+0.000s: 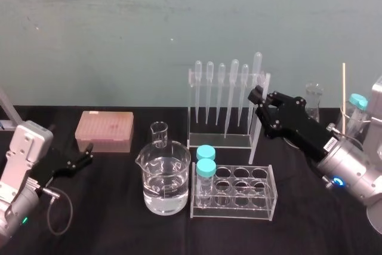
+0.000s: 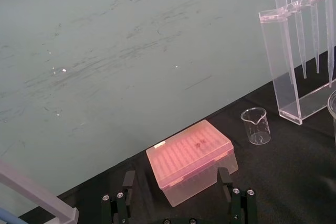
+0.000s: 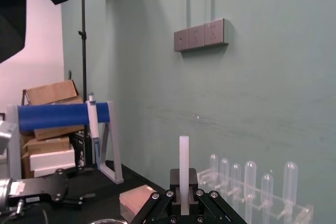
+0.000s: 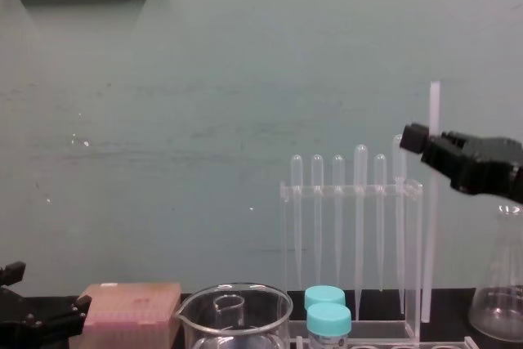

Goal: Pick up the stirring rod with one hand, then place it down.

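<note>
The stirring rod looks light, stiff and smooth. It is thin enough to pivot between flat fingers, and probably brittle if knocked (the material is not certain). It stands nearly upright, just to the right of the pipette rack. The grip is well above its middle, so the long lower part hangs free. A hold nearer the centre would likely swing less when it is set down.

Nearest, the left gripper rests parked low at the left of the table, with its fingers spread and nothing between them. Farther in, past the beaker of water, the right arm reaches from the right toward the middle. The right gripper is clamped on the rod, which sticks out straight past the fingertips. The rod's lower end comes down close to the table beside the rack — whether it touches, I cannot tell.
</note>
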`<move>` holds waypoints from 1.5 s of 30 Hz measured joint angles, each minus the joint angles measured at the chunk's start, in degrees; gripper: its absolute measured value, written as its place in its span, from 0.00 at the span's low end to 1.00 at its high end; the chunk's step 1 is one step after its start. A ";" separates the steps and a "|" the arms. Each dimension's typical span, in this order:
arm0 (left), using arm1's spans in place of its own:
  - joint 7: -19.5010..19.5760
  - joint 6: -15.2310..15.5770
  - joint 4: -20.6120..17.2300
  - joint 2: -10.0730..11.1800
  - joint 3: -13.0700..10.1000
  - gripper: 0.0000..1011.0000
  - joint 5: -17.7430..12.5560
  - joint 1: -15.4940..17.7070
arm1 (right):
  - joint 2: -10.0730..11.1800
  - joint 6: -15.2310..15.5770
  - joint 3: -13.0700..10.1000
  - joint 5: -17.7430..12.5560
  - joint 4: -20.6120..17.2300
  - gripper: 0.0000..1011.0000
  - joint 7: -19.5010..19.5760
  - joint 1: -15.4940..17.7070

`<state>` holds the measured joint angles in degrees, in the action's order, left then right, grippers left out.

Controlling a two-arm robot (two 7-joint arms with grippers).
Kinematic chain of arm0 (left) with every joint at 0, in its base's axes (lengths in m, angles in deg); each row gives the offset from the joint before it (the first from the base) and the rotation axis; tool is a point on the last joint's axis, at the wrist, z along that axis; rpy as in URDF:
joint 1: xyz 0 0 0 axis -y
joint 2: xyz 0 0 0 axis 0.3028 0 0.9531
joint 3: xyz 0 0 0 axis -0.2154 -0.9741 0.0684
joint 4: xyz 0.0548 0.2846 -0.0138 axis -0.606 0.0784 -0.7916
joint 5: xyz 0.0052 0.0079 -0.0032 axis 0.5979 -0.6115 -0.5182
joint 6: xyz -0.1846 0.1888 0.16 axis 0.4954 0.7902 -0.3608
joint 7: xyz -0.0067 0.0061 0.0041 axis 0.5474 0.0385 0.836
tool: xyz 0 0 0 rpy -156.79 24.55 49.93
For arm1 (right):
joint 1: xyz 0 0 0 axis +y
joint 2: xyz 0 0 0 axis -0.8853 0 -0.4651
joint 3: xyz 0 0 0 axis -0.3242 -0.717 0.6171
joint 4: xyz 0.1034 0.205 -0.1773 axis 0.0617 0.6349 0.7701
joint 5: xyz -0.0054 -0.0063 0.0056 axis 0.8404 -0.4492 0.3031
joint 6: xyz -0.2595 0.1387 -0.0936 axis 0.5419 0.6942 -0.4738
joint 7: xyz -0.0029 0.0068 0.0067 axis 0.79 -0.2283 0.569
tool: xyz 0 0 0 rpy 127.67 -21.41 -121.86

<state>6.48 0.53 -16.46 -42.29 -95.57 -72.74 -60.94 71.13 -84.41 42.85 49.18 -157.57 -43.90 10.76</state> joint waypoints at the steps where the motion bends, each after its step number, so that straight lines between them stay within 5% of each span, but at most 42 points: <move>1: 0.00 0.00 0.00 0.00 0.00 0.99 0.00 0.00 | -0.44 -0.40 0.12 0.18 1.02 0.07 -0.25 -0.33; 24: 0.00 0.00 0.00 0.00 0.00 0.99 0.00 0.00 | -2.23 1.02 1.51 0.26 5.24 0.07 -2.24 -1.99; 45: 0.00 0.00 0.00 0.00 0.00 0.99 0.00 0.00 | -4.16 -1.09 2.66 2.68 10.73 0.07 -2.92 -3.50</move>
<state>6.48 0.53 -16.46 -42.29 -95.57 -72.74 -60.94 66.97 -85.50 45.51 51.86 -146.84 -46.82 7.27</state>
